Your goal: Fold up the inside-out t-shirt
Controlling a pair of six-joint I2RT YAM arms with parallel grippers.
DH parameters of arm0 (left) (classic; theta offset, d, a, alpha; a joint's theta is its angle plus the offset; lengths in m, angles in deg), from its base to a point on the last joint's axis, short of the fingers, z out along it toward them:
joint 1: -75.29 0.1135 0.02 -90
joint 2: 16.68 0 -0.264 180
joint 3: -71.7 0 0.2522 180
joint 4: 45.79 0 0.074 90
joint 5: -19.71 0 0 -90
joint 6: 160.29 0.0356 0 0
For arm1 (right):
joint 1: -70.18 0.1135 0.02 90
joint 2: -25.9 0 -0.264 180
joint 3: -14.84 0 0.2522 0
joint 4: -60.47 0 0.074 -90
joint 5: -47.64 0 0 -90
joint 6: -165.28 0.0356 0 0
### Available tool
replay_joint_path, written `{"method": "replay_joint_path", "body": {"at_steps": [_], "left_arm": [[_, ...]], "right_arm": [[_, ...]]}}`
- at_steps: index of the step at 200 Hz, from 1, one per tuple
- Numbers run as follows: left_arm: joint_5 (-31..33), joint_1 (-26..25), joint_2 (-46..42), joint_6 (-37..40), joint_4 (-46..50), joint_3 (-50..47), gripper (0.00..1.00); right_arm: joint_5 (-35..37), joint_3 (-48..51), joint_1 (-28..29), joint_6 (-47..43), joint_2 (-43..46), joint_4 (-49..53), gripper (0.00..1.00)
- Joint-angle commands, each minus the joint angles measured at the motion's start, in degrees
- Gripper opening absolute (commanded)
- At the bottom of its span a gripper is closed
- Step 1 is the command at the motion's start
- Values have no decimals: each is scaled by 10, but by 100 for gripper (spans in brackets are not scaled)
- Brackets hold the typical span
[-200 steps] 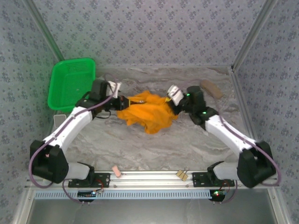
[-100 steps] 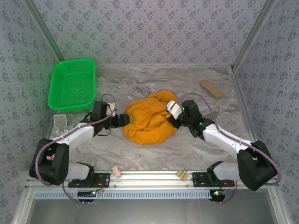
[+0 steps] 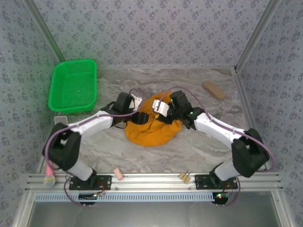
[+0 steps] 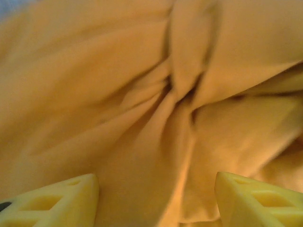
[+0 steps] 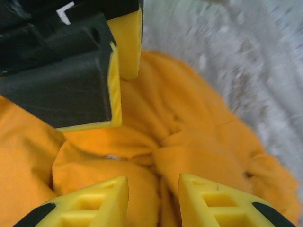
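White arm links (image 3: pixel 92 124), black joints (image 3: pixel 64 149), purple cables (image 3: pixel 48 158), yellow tool fingers (image 5: pixel 87 203)

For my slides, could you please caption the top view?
Left gripper and right gripper, both open, meet above the bunched orange t-shirt.

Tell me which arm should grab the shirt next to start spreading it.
Left, probably. The left arm has jaws wide apart astride a raised fold of the shirt; the right arm has a narrower gap.
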Motion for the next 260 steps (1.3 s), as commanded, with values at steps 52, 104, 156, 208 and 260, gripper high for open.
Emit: {"method": "replay_joint_path", "body": {"at_steps": [52, 104, 156, 208, 260], "left_arm": [[10, 14, -23, 10, 57, 51, 0], [-285, 184, -112, -215, -197, -70, 0], [-142, 178, 10, -140, -49, -87, 22], [-78, 130, -70, -78, 112, -27, 54], [-74, 46, -80, -149, 87, 2, 61]], "right_arm": [[-60, 52, -78, 102, 60, -68, 0], [-153, 97, -145, 120, 154, -99, 0], [99, 118, -92, 140, 73, -77, 19], [-73, 8, -3, -82, 81, 76, 29], [-27, -59, 26, -130, -56, 82, 34]]}}
